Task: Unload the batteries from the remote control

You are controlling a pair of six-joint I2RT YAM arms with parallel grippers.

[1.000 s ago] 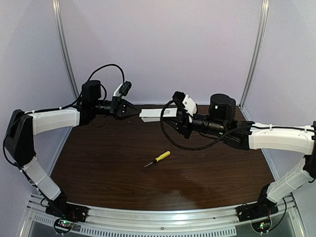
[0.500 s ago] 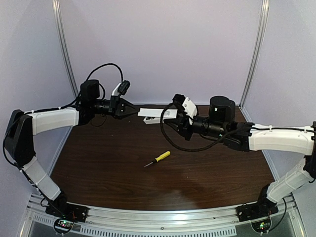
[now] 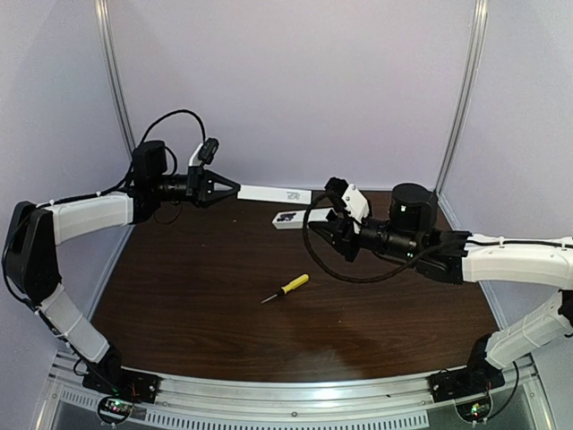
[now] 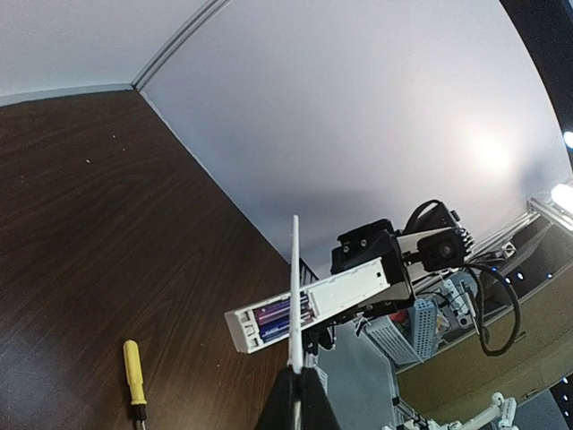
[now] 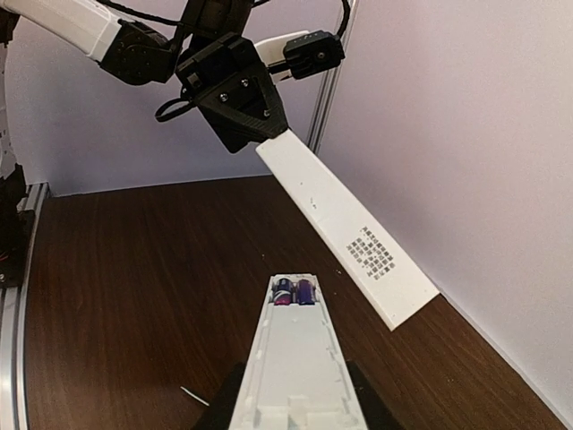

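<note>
Left gripper (image 3: 231,188): clamped on one end of the cover (image 3: 273,193). The strip is held off the table (image 3: 206,296) and points away from the fingers toward the right arm.
Cover: seen edge-on from the left wrist, where it rises straight out of the closed jaws. A block of small dark print is carried near the free end, the end farthest from the left gripper.
Right gripper (image 3: 318,224): closed on the remote (image 3: 288,219), which is gripped by its near end and held above the table.
Remote: it projects straight ahead of the right fingers, with the open compartment face turned toward the right wrist camera. Its free end is found just below the cover's middle, and a gap is seen between the two.
Batteries (image 5: 294,291): two purple cells are seen side by side in the open compartment, at the end of the remote farthest from the right gripper.
Screwdriver (image 3: 286,288): laid flat on the table, below and nearer the bases than both grippers, well apart from each. It is touched by neither.
</note>
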